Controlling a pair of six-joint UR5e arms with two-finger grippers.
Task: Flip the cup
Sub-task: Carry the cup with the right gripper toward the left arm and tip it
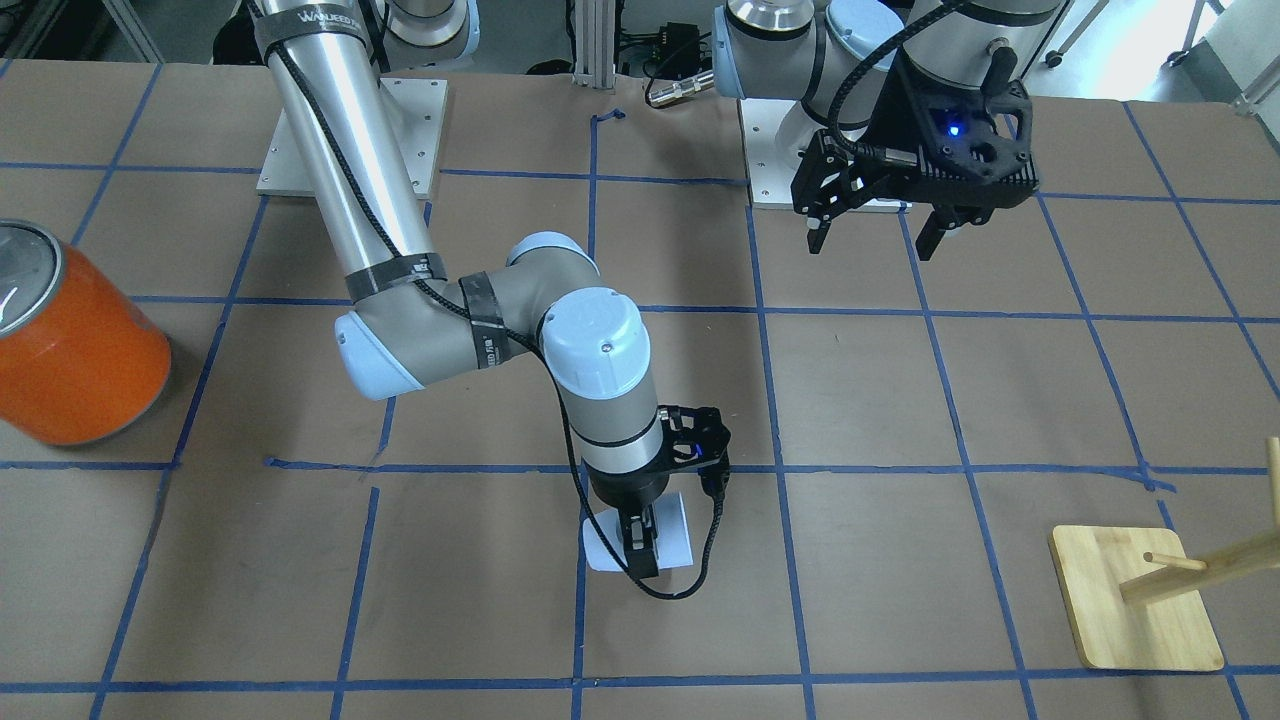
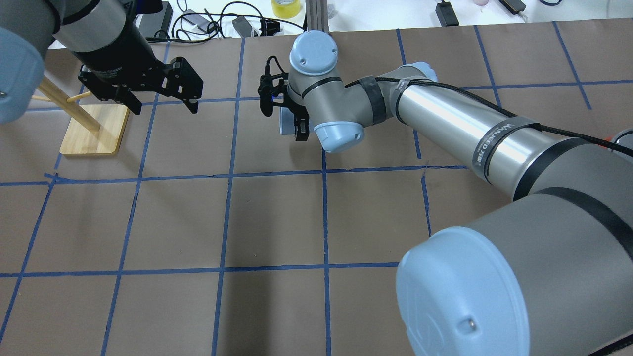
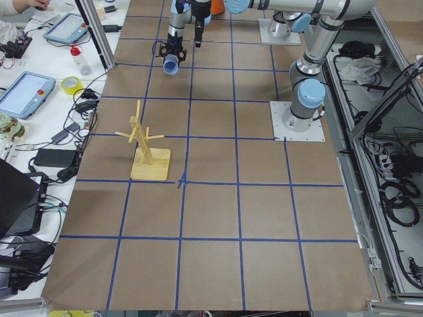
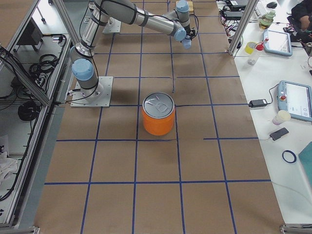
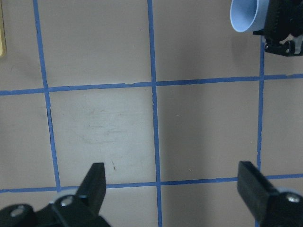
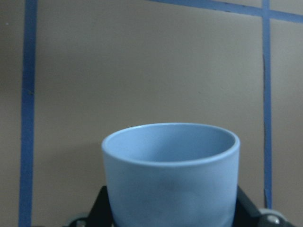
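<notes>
Cup clamped sideways in right hand, left hand spread wide, arm label blurred

- Shows a brown worktop ruled into squares by blue tape lines.
- Carries a wooden peg stand, upright on its flat base, near the left edge.
- Far along, has a pale blue cup at the tip of the right pincer, mouth turned toward the camera; too small to tell how the fingers sit.
- Just beside that, has the left pincer pointing down above the worktop, apart from the cup.
- Sets the left arm's base on a pale plate by the right edge.
- Beyond the left edge, takes in a near tablet, a far tablet, a yellow tape roll and a red-capped bottle.
- Beyond the right edge, takes in black cables.
</notes>
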